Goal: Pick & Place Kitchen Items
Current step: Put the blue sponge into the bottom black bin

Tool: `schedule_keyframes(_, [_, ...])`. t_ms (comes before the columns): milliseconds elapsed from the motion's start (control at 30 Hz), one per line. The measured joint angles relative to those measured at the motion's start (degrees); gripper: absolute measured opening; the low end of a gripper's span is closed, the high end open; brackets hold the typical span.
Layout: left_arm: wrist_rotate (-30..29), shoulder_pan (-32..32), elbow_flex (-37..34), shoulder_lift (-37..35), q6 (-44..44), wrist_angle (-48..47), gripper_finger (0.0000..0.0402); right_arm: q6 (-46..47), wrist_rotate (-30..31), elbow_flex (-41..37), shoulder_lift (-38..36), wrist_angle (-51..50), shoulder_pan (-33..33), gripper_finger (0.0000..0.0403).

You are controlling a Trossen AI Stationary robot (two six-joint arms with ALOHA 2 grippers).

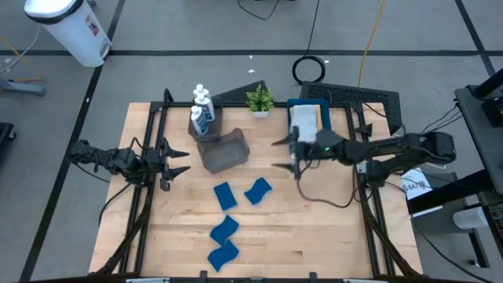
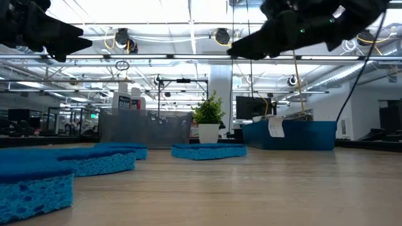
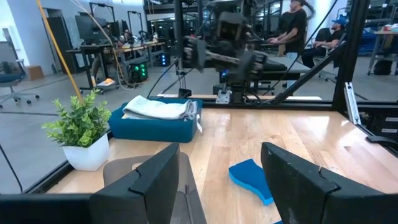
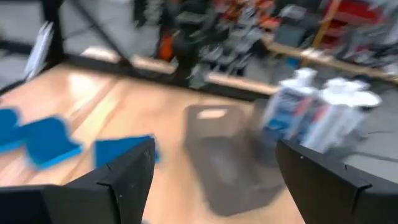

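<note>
Several wavy-edged blue sponges lie flat on the wooden table, among them one [image 1: 225, 195] and another [image 1: 258, 190]; more lie nearer [image 1: 224, 229]. Three white bottles with blue labels [image 1: 202, 110] stand at the far left and also show in the right wrist view [image 4: 323, 112]. A folded pale grey cloth [image 1: 305, 119] lies in the blue tray [image 3: 152, 129]. My left gripper [image 1: 182, 161] is open and empty, above the table's left side. My right gripper [image 1: 275, 155] is open and empty, in the air right of the grey bin [image 1: 224, 151].
A see-through grey bin [image 4: 224, 155] stands by the bottles. A small potted plant [image 1: 260, 101] stands at the far edge, left of the tray. Bare wood lies at the right and near right of the table. People sit in the room beyond [image 3: 292, 28].
</note>
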Motion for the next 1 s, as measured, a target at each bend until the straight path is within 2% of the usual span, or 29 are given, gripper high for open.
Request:
schedule_keyframes(233, [0.0,0.0,0.0,0.0,0.0,0.0,0.0230,-2.0,-0.3,10.0,14.6,-10.1,6.2,0.0309])
schedule_keyframes(533, [0.0,0.0,0.0,0.0,0.0,0.1,0.0230,-4.8,-6.1,17.7,31.7,-16.2,6.7,0.0309])
schedule_keyframes(733, [0.0,0.0,0.0,0.0,0.0,0.1,0.0230,-4.8,-6.7,18.6,36.6,-17.1,6.5,0.0309])
schedule_keyframes(1000, [0.0,0.0,0.0,0.0,0.0,0.3,0.0230,-2.4,-9.1,18.8,37.2,-25.4,6.7,0.0305])
